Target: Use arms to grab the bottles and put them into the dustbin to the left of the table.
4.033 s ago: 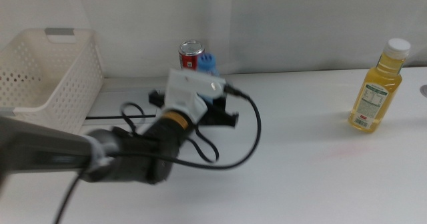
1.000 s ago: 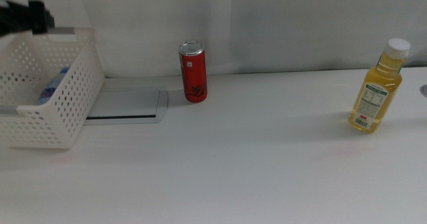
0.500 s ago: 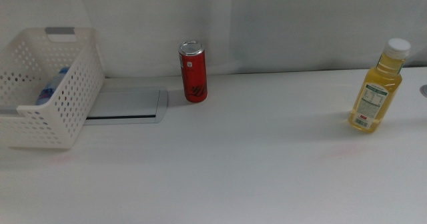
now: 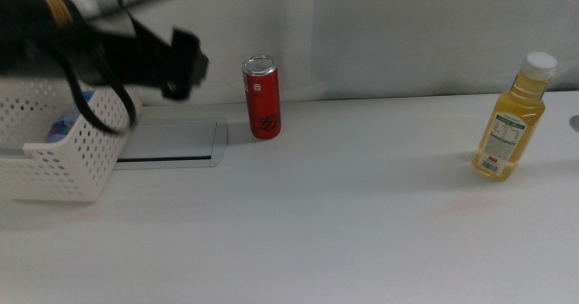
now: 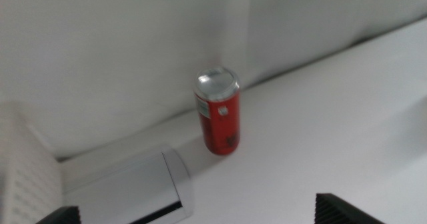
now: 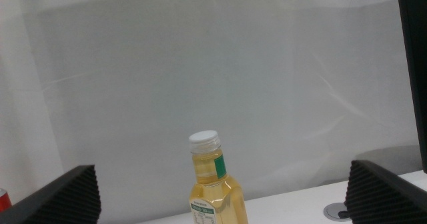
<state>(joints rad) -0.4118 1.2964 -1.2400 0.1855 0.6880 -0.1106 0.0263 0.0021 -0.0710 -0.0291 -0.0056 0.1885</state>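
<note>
Now the left gripper (image 4: 181, 64), jaws wide and empty, hangs by the basket (image 4: 68, 155) holding the water bottle (image 4: 65, 123); the upright red can (image 4: 261, 97) stands just to its right, nearer this arm than the juice bottle (image 4: 512, 118).

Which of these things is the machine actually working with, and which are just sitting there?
Part of the job: red can, yellow juice bottle, water bottle already in the white basket, left gripper, right gripper.

Just there: grey hatch, round fitting in the table.
</note>
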